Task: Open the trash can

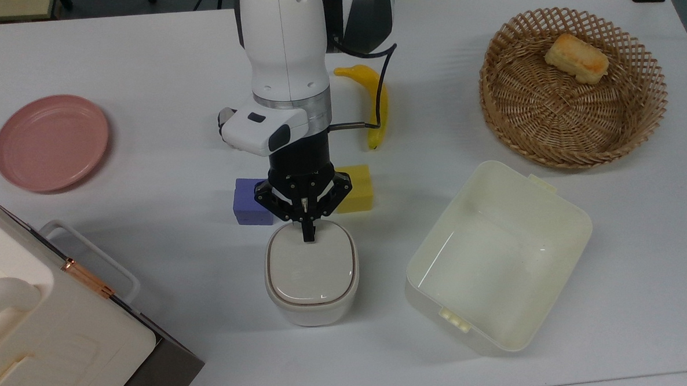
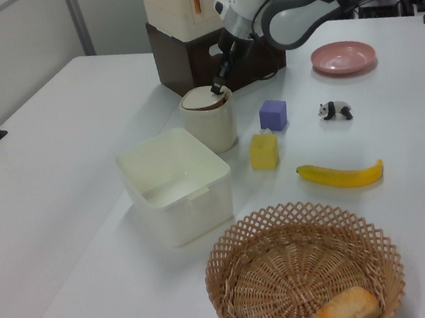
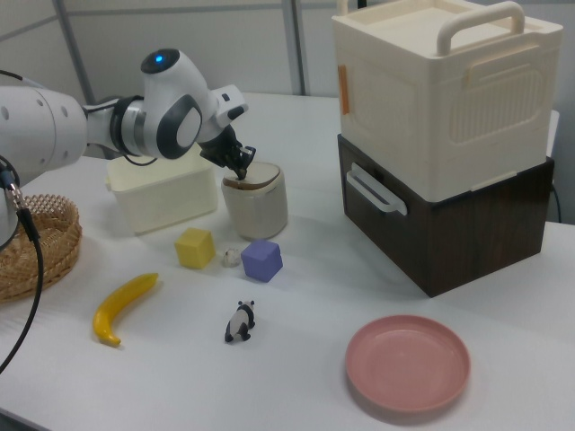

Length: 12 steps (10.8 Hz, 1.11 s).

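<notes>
The trash can (image 1: 312, 301) is a small off-white rounded bin at the table's middle, also seen in the left view (image 2: 210, 126) and the right view (image 3: 256, 205). Its beige-grey lid (image 1: 312, 263) stands slightly raised and tilted, with a dark brown rim showing beneath it. My gripper (image 1: 307, 235) is shut with nothing held. Its tip points down at the lid's edge nearest the arm, at the top view's upper side of the lid. In the left view the gripper (image 2: 219, 89) sits right at the lid's raised edge. It touches the lid.
A purple cube (image 1: 250, 202) and a yellow cube (image 1: 356, 196) sit just behind the bin. A cream tub (image 1: 497, 256) stands to the top view's right. A banana (image 1: 374, 104), a basket (image 1: 572, 87) with bread, a pink plate (image 1: 51, 142), a toy panda (image 3: 240, 321) and a big white box (image 1: 42, 334) surround them.
</notes>
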{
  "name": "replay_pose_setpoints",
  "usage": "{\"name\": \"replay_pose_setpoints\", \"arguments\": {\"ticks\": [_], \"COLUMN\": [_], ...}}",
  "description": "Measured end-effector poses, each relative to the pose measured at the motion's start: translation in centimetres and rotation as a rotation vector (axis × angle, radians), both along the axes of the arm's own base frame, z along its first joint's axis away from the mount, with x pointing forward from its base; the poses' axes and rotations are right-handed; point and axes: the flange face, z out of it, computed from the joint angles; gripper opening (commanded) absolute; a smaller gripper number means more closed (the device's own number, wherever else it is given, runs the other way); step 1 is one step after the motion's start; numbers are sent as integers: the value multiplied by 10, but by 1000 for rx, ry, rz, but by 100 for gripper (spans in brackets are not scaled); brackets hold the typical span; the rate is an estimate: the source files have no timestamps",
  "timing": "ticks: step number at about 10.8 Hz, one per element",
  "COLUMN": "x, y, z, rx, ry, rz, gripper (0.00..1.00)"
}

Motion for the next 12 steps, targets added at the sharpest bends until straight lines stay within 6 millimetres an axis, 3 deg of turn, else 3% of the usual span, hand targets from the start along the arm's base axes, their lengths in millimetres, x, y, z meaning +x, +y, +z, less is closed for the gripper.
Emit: {"name": "replay_pose_setpoints", "arguments": {"ticks": [5, 12], "x": [-10, -79], "y": [0, -20], "z": [56, 119], "rx": [-6, -31], "ry": [143, 414], "rz": [0, -18], "gripper": [0, 0]}}
